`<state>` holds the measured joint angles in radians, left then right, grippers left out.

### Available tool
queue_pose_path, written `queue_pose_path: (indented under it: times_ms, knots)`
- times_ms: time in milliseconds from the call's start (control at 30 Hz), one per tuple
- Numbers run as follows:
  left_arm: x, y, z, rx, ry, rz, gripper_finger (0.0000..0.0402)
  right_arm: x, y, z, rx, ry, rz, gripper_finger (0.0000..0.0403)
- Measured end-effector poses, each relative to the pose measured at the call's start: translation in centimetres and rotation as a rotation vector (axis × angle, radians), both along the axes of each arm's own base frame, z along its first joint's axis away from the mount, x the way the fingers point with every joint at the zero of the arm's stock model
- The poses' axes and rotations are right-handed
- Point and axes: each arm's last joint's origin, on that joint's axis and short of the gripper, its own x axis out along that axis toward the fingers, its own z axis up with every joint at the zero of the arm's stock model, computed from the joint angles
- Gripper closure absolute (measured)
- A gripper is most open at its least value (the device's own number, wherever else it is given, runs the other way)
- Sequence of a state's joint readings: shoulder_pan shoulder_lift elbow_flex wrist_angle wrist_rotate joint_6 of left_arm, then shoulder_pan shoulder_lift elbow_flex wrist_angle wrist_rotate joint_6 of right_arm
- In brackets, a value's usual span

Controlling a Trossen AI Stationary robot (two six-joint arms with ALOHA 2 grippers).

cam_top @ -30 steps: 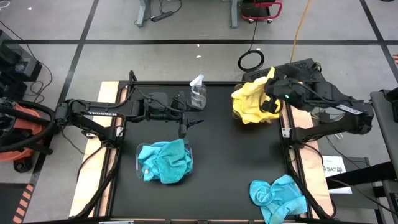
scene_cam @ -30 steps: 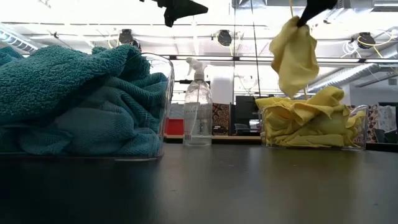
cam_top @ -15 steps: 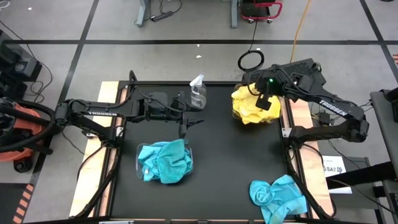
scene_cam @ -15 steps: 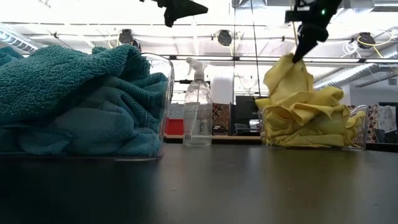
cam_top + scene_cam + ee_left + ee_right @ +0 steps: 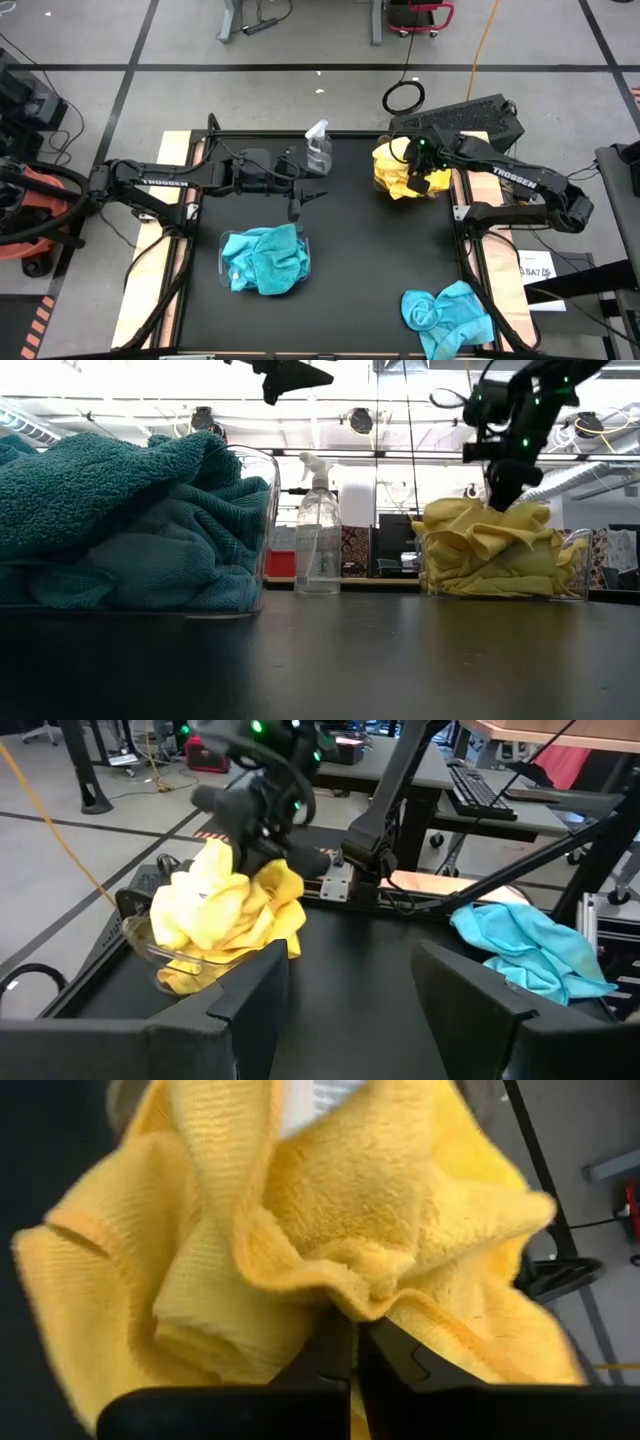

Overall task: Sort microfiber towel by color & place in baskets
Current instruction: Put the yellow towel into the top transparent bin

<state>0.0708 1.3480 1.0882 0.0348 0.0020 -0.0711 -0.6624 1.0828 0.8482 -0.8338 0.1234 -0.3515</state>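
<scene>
My right gripper (image 5: 500,503) is shut on a yellow microfiber towel (image 5: 300,1210) that lies on top of the yellow pile (image 5: 400,170) in the clear basket (image 5: 578,575) at the table's far right. A second clear basket (image 5: 226,262), near the middle left, is heaped with teal towels (image 5: 120,520). More teal towels (image 5: 450,318) lie loose at the near right corner. My left gripper (image 5: 306,203) hangs open above the table, between the spray bottle and the teal basket, with nothing between its fingers. My right gripper pinches a bunched fold of the yellow towel (image 5: 352,1285) between its two fingertips. The fingers come from above, slanting down. The towel is slack and rests on the pile of yellow towels in the basket.
A clear spray bottle (image 5: 318,150) stands at the far edge between the two arms. The black tabletop (image 5: 370,260) lies bare between the baskets and toward the near edge.
My right gripper has come down toward the yellow basket, tipping more steeply downward, still shut on the yellow towel. The towel, which hung clear above the basket, has sunk and crumpled onto the pile.
</scene>
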Motion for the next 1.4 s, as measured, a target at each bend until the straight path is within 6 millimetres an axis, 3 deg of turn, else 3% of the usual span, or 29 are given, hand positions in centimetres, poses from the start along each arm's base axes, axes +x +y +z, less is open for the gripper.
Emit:
queue_pose_path:
  times_ms: [233,433,733,1000,1400]
  knots:
    - [0.0,0.0,0.0,0.003,0.001,0.011,0.0182,-0.1,-0.5,-3.8,0.019,-0.013,-0.064,0.0403]
    - [0.0,0.0,0.0,0.003,0.001,0.011,0.0182,0.3,-1.3,-6.6,0.157,0.006,-0.091,0.0403]
    - [0.0,0.0,0.0,0.003,0.001,0.011,0.0182,1.1,-2.0,-8.5,0.230,0.051,-0.092,0.0402]
    - [0.0,0.0,0.0,0.003,0.000,0.011,0.0182,1.0,-1.7,-7.6,0.302,0.012,-0.106,0.0387]
    - [0.0,0.1,0.0,0.005,0.000,0.018,0.0182,0.7,-1.4,-0.6,0.259,-0.055,-0.122,0.0267]
